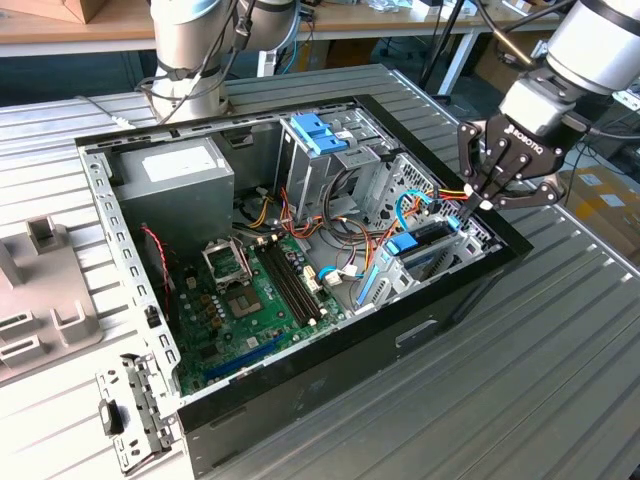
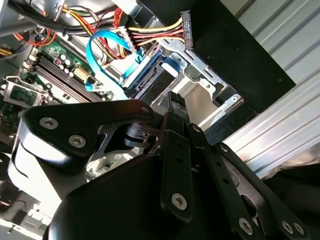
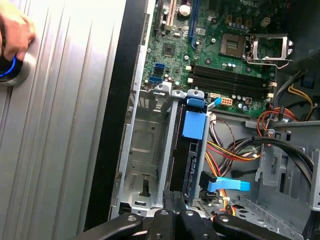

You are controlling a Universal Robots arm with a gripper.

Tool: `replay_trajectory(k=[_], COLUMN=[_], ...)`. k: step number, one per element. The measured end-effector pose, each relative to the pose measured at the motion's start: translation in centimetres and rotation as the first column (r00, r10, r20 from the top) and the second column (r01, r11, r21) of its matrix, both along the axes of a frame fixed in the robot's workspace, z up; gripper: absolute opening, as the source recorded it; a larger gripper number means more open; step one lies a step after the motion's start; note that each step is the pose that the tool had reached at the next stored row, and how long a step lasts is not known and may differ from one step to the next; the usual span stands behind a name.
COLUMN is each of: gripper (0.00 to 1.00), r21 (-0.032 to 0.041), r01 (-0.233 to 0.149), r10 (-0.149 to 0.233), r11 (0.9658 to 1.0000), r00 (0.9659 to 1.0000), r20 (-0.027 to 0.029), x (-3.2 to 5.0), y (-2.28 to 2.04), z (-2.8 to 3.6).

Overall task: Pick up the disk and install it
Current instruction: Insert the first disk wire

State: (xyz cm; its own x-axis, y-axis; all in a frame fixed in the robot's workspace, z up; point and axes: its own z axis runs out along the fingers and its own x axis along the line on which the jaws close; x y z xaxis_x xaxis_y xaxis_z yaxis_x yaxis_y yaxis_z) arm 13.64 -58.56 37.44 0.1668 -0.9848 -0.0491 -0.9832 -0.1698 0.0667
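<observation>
The disk (image 1: 428, 243) sits on edge in a slot of the grey metal drive cage (image 1: 400, 275) at the exterior view's right end of the open computer case. Its blue bracket tab (image 1: 402, 243) points toward the motherboard. In the first wrist view the disk (image 3: 192, 160) shows as a dark narrow edge under the blue tab (image 3: 194, 125), beside an empty bay (image 3: 145, 155). My gripper (image 1: 472, 205) hangs right over the disk's outer end, fingers shut together, tips at or just above that end. The gripper (image 3: 175, 200) also shows in the first wrist view, and the fingers (image 2: 176, 115) in the second.
The black case wall (image 1: 440, 320) runs close beside the cage. Coloured power cables (image 1: 445, 192) and a blue data cable (image 2: 100, 55) hang near the cage. A grey power-supply box (image 1: 175, 170) and the motherboard (image 1: 240, 290) lie further in. A hand (image 3: 12, 27) rests on a blue-ringed button.
</observation>
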Motion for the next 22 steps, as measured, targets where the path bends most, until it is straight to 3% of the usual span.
replay_trajectory(k=[6, 10, 16, 22], gripper=[0.11, 0.11, 0.11, 0.11], r21=[0.0000, -0.0001, 0.0000, 0.0000], r01=[-0.075, -0.134, -0.179, -0.226], r10=[0.075, 0.134, 0.179, 0.226], r11=[0.9972, 0.9910, 0.9839, 0.9741], r00=[0.9972, 0.9910, 0.9839, 0.9741], r20=[0.0000, 0.0000, 0.0000, 0.0000], x=[0.00, 0.00, 0.00, 0.00], y=[0.00, 0.00, 0.00, 0.00], z=[0.00, 0.00, 0.00, 0.00])
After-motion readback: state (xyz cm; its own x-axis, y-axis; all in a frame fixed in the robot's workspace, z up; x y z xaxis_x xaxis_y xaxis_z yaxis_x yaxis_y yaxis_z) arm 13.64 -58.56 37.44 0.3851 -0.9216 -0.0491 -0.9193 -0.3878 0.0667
